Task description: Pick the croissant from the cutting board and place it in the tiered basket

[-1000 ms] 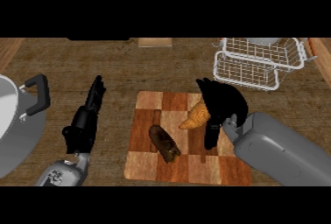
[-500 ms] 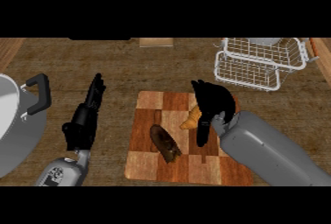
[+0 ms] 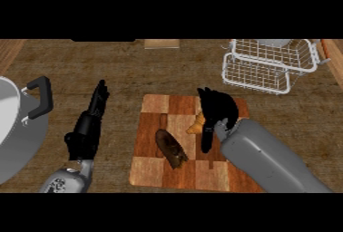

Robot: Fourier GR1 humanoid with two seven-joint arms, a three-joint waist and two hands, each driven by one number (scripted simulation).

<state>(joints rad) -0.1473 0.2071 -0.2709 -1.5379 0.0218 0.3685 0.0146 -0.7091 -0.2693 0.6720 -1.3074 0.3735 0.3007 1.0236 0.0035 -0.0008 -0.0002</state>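
wooden tabletop (image 3: pixel 120 63), cutting board (image 3: pixel 154 174) mid-frame: my right hand (image 3: pixel 218 111) has slid left over the croissant (image 3: pixel 195 127), fingers (image 3: pixel 213 97) not yet closed round it. it's still on the board, so gripping it to lift toward the basket (image 3: pixel 268 68) looks next. left hand (image 3: pixel 88 127) rests open.

Croissant (image 3: pixel 195 127) mostly hidden, seemingly under the right hand (image 3: pixel 218 111); pot (image 3: pixel 13 131) cropped.
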